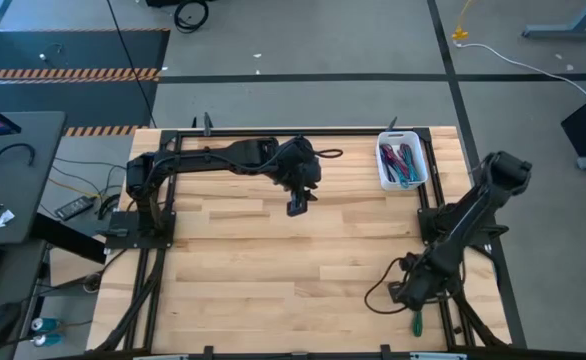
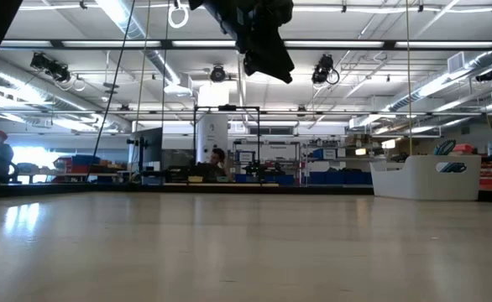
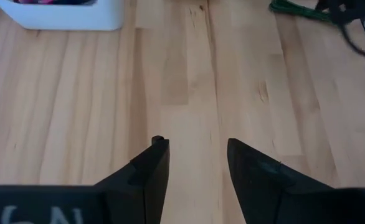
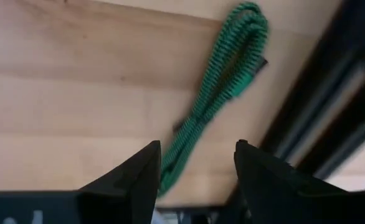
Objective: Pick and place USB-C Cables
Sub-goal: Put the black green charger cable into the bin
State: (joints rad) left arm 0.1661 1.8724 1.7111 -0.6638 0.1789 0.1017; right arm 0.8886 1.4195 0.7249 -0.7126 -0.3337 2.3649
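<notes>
One wooden desk point(image 1: 273, 260) carries a white bin point(image 1: 387, 178) at its far right, already gathering most cables point(image 1: 403, 163). The left claw point(image 1: 297, 205) hangs released mid-desk, holding nothing. The right claw point(image 4: 198, 168), parted, hovers over the green cable point(image 4: 223, 93) at the near-right edge, apparently ready to grasp.

A pale wooden bench point(image 1: 273, 270) carries a white bin point(image 1: 385, 175) at its far right corner. Beyond the bench, a white cord point(image 1: 518, 55) trails over the grey floor point(image 1: 303, 40), and a dark desk point(image 1: 13, 170) stands left of the bench.
</notes>
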